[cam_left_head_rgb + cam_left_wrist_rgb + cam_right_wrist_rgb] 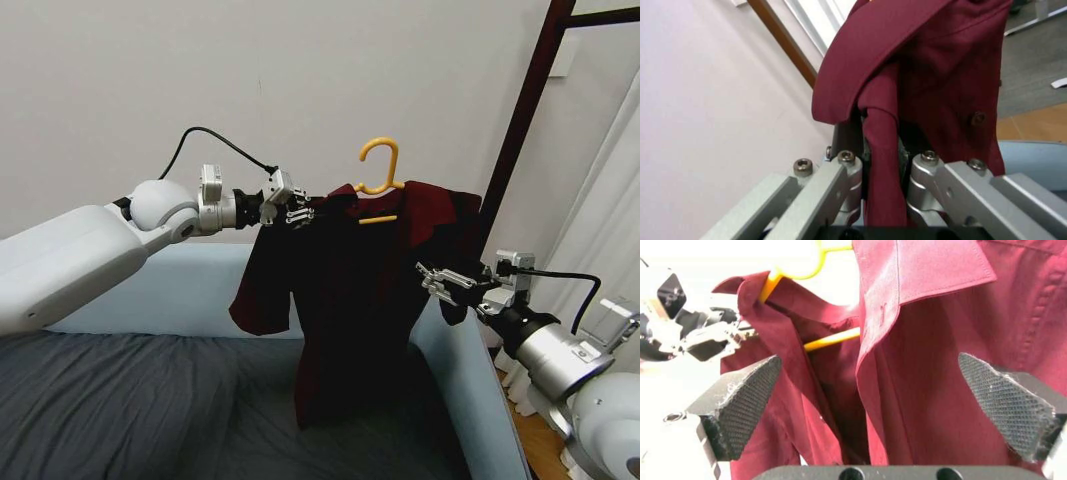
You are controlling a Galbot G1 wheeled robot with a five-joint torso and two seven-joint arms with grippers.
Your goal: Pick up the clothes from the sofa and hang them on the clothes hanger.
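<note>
Shirt (350,300) is off the sofa (200,290) and up in the air mid-frame in the head view. It's dark red and draped on a yellow hanger (381,168) whose hook pokes out above the collar and isn't hooked on anything I can see.

Left gripper (298,214), just left of centre, has its jaws pinched tight on a fold of fabric at the shoulder. The left wrist view shows the cloth squeezed right between them. Right gripper (440,278), lower right, has its jaws spread wide with nothing in them, hovering by the shirt's far edge. In the right wrist view the shirt front sits between the pads (747,400); can't tell if it touches.

So I'd say this is the carry-and-hang stage. The next move needs the hook lifted over a rail, probably by the dark wooden post (520,120) at upper right, without the shirt sliding off.

No brand, label or readable writing anywhere.
</note>
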